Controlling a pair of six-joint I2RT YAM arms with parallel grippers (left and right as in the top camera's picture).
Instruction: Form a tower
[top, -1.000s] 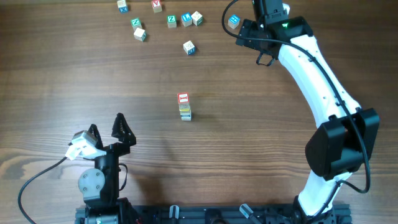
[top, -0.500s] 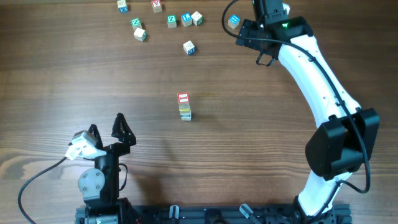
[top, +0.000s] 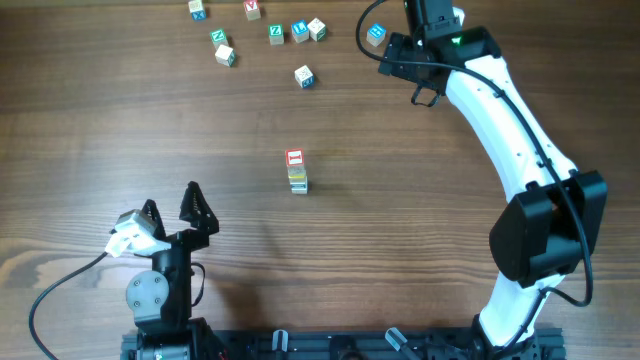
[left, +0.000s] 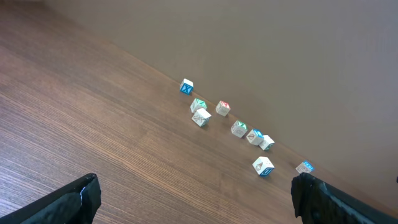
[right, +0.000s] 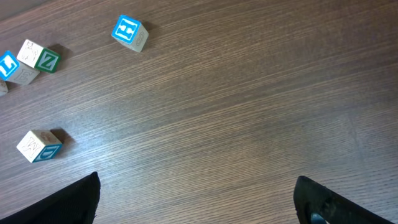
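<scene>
Tower: the one-cube-wide tower (top: 296, 172) of small pale wooden letter cubes stands alone at the centre of the overhead frame on the brown wood-grain surface (top: 200, 120); a red-faced cube (top: 294, 158) is on top, with a yellowish face showing below it; it looks upright, and nothing touches it
Change: almost none over the last second; the tower and the loose cubes lie exactly where they did; both arms hold their poses, apart from a barely visible drift at the right arm's elbow
Meaning for the task: this looks like a pause, not a placement; the stack is no taller and spare cubes remain, so the build seems unfinished; the next pick is probably the cube nearest the right tool
Right tool (top: 406, 80): upper right of the overhead frame, well apart from the tower; released, fingers spread wide, only bare surface between them in its wrist view
Nearest cube: the blue-faced wooden cube (top: 375, 33) sits just beside that tool, near the top edge
Left tool (top: 170, 200): lower left of the overhead frame; released and empty, far from every cube
Other cubes: a pale cube with a teal side (top: 304, 76) lies alone between the tower and the top edge; a scatter of green-, blue- and red-lettered cubes (top: 275, 32) lies along the upper left
Writing: in the right wrist view the blue face reads as a white "H"; a green "Z" shows on the green-lettered cube (right: 46, 60) at the left edge; the tower's markings are too small to read; no brand is visible
</scene>
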